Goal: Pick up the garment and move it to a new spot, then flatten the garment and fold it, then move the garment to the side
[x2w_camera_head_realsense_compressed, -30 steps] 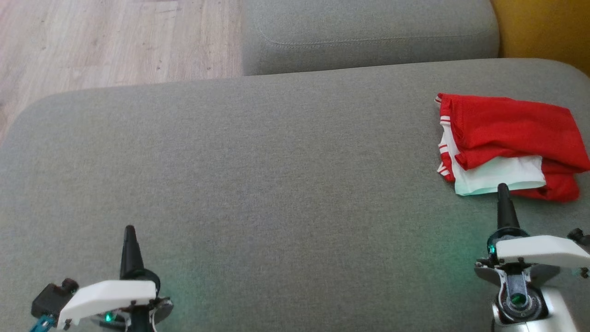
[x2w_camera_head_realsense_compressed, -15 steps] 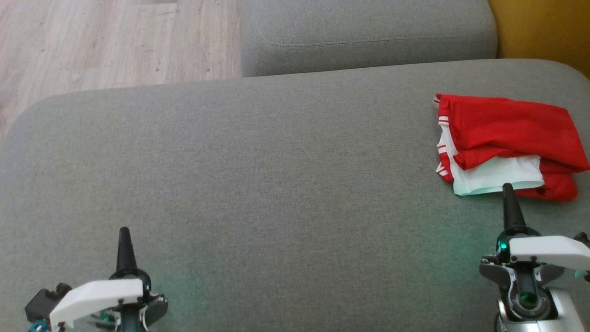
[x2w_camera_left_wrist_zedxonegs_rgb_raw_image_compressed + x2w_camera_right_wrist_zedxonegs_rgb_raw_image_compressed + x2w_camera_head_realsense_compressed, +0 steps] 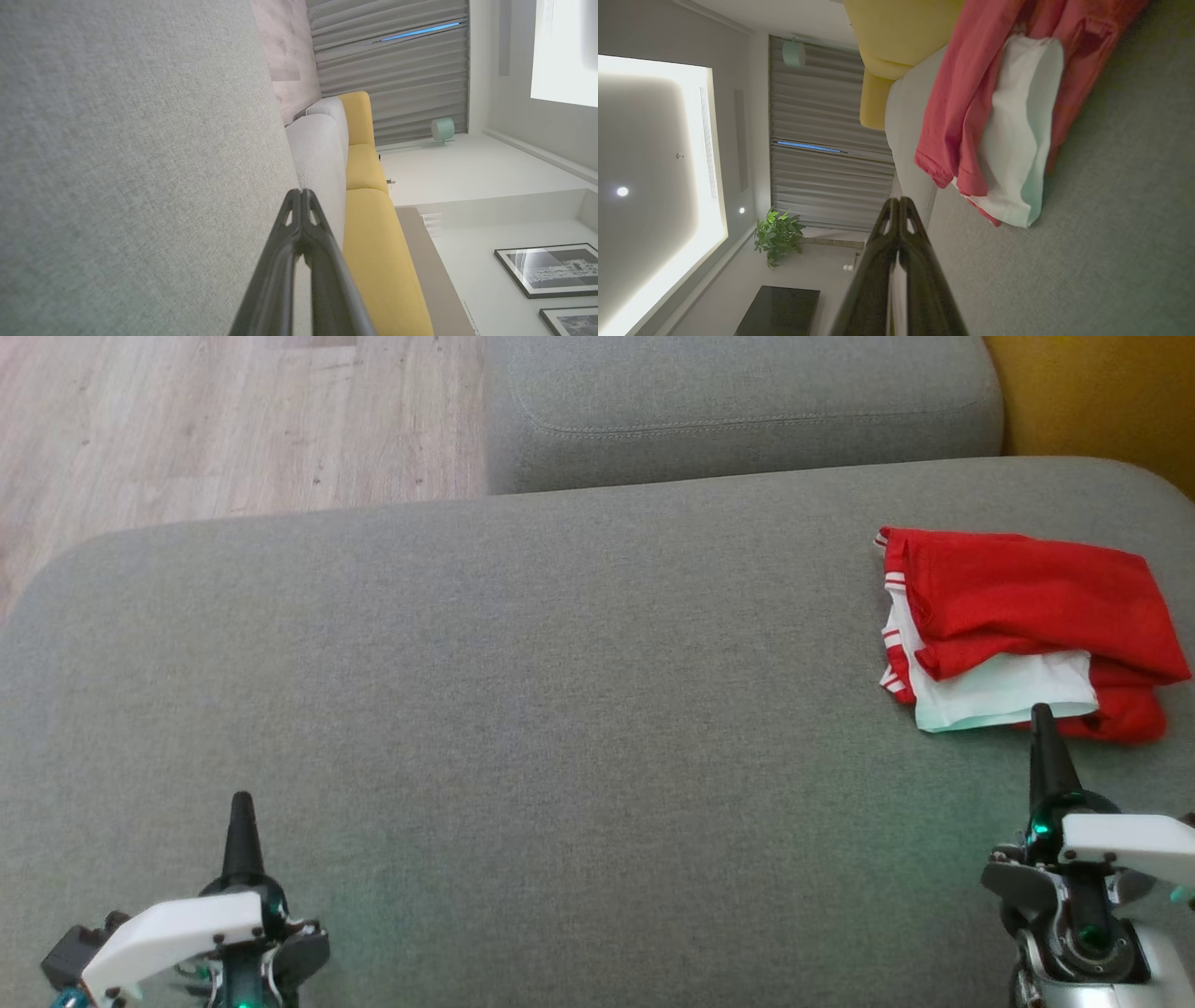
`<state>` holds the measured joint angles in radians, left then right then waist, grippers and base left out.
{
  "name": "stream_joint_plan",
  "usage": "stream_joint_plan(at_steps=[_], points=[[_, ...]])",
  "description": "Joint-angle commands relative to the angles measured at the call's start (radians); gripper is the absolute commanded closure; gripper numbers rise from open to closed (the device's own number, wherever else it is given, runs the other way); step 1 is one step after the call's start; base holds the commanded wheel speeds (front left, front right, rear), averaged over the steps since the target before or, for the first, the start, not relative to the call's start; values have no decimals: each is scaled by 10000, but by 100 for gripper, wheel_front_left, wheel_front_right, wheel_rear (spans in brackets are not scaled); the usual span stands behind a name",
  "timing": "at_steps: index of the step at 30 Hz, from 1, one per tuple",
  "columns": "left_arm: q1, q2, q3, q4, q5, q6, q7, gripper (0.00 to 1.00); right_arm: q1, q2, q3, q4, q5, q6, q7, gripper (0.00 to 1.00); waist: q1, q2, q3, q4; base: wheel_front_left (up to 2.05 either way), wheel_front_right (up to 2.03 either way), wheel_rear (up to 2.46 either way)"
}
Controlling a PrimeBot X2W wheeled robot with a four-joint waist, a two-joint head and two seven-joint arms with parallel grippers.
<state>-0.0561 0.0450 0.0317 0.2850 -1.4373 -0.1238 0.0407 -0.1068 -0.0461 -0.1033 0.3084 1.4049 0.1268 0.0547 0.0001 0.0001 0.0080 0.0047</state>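
**Left gripper point(image 3: 242, 801) and right gripper point(image 3: 1042, 711) ease slightly apart**

Both sit slightly farther out in the head view than a second ago. Both jaws are pinched together, empty. The red-and-white garment lies folded at the grey cushion's point(image 3: 560, 663) far right, just beyond the right gripper's tips, beside a yellow seat point(image 3: 1092, 392). Nothing lies between them.

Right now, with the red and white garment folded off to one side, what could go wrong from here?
1. The shut right claw has its tip at the garment's near white hem in the head view; a forward drift could snag it and open the fold.
2. The garment lies close to the right end of the grey cushion, so a nudge that way might push it off.
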Motion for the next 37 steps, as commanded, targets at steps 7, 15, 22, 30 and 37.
stream_joint_plan(at_steps=[7,15,22,30,37], points=[[-485,164,459,-372,-831,-63,277,100,-67,-39,44,-501,928,35,275,100,0,-1,-20,-19,0,0,0],[-501,166,614,-395,-1584,-67,519,100,-26,-41,-68,-602,1756,38,507,100,-1,-1,-42,-40,0,0,0],[-507,160,676,-402,-1833,-69,609,100,-12,-41,-106,-637,2037,39,585,100,-1,-1,-49,-47,0,0,0],[-508,149,692,-402,-1819,-69,622,100,-12,-41,-106,-637,2037,39,585,100,-1,-1,-49,-47,0,0,0],[-509,140,705,-401,-1809,-69,632,100,-12,-41,-106,-637,2038,39,585,100,-1,-1,-49,-47,0,0,0]])
